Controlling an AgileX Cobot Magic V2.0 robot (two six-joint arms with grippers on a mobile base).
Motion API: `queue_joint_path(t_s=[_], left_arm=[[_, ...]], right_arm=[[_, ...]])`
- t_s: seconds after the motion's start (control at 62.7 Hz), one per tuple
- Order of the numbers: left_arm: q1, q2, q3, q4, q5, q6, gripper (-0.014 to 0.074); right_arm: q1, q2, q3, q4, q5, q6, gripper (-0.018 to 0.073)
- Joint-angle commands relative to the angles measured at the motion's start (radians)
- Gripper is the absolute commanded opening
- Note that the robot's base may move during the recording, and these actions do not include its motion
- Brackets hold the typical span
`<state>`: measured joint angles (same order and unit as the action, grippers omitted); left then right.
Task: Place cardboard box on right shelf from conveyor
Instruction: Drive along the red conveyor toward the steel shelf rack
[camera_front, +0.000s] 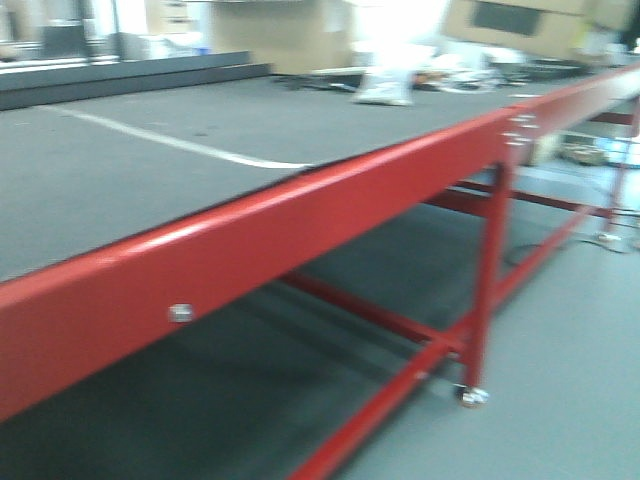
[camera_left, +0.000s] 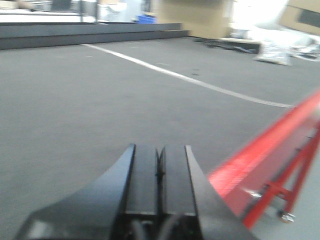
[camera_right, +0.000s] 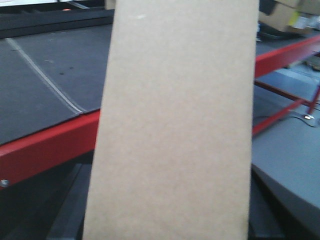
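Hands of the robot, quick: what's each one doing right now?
Left hand: closed, empty.
Right hand: holding the plain tan rectangular cardboard box.

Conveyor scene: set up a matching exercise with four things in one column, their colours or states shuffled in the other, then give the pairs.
Things:
1. cardboard box
2. conveyor belt
3. conveyor front edge
4. left gripper

Colours or states:
A. glossy red
B. shut, holding nothing
C. plain tan, filling the right wrist view
D. dark grey, crossed by a white line

Pairs: 1-C, 2-D, 3-A, 4-B
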<state>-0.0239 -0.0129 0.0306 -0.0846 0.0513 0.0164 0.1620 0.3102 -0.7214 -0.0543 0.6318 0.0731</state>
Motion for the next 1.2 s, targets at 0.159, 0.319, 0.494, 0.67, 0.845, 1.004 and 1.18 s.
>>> queue_joint_path(t_s=[0.159, 0.319, 0.494, 0.67, 0.845, 1.004, 1.18], left_arm=[[0.002, -0.011, -0.004, -0.007, -0.091, -0.005, -0.0119], [0.002, -0.011, -0.004, -0.007, -0.091, -0.005, -0.0119], [0.002, -0.011, -0.004, -0.007, -0.091, -0.005, -0.0119], [0.0, -0.011, -0.004, -0.007, -0.091, -0.005, -0.0119], [-0.022, -0.011, -0.004, -0.007, -0.091, -0.005, -0.0119], [-0.027, -0.011, -0.004, -0.007, -0.091, -0.005, -0.0119], [-0.027, -0.011, -0.004, -0.007, -0.091, -0.005, -0.0119]], right_arm=[[-0.007, 0.011, -0.029, -0.012, -0.1, -0.007, 0.0149], [-0.007, 0.011, -0.029, -0.012, -0.1, -0.007, 0.0149], [-0.007, 0.011, -0.029, -0.012, -0.1, -0.007, 0.0149], [-0.007, 0.011, -0.029, -0.012, -0.1, -0.007, 0.0149], [-0.007, 0.011, -0.029, -0.012, -0.1, -0.007, 0.0149], [-0.007, 0.011, -0.029, -0.012, -0.1, -0.007, 0.0149], [-0.007, 0.011, -0.029, -0.012, -0.1, -0.007, 0.0149]])
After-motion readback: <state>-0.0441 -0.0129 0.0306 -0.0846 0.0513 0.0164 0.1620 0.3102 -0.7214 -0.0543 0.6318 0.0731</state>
